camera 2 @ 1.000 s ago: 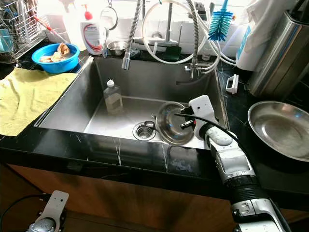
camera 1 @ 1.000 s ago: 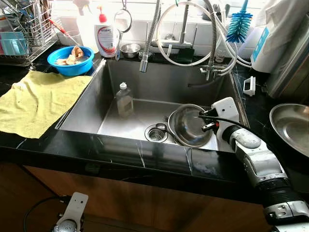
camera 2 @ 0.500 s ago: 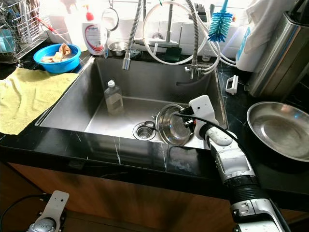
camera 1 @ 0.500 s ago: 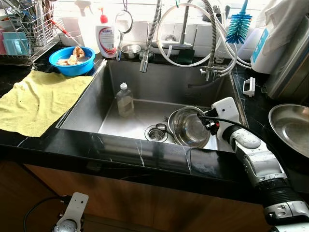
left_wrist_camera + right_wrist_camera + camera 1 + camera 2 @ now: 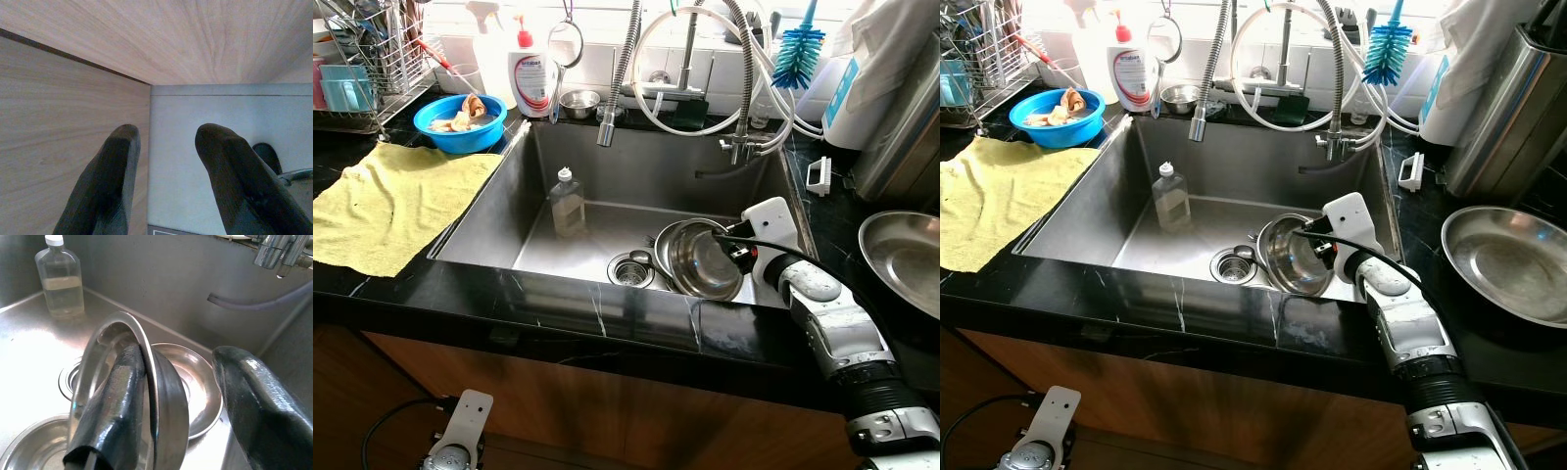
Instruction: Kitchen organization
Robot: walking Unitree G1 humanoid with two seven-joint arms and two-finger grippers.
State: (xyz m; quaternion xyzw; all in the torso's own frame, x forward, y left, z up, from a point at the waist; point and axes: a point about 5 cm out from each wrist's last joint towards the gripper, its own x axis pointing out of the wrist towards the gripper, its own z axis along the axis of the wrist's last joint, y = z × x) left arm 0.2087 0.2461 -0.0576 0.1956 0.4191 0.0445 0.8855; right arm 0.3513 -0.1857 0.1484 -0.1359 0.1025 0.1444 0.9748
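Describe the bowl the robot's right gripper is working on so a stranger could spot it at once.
Look into the steel sink, right of the drain. There the right gripper has one finger inside a steel bowl. Unlike the flatter dishes lying beneath it, this bowl is tipped up on edge.

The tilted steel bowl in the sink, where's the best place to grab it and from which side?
Probably the thin raised rim of the steel bowl, from the sink's right side. The bowl is tipped on edge, so the rim stands up for one finger inside, one outside. The right gripper straddles it there, not closed.
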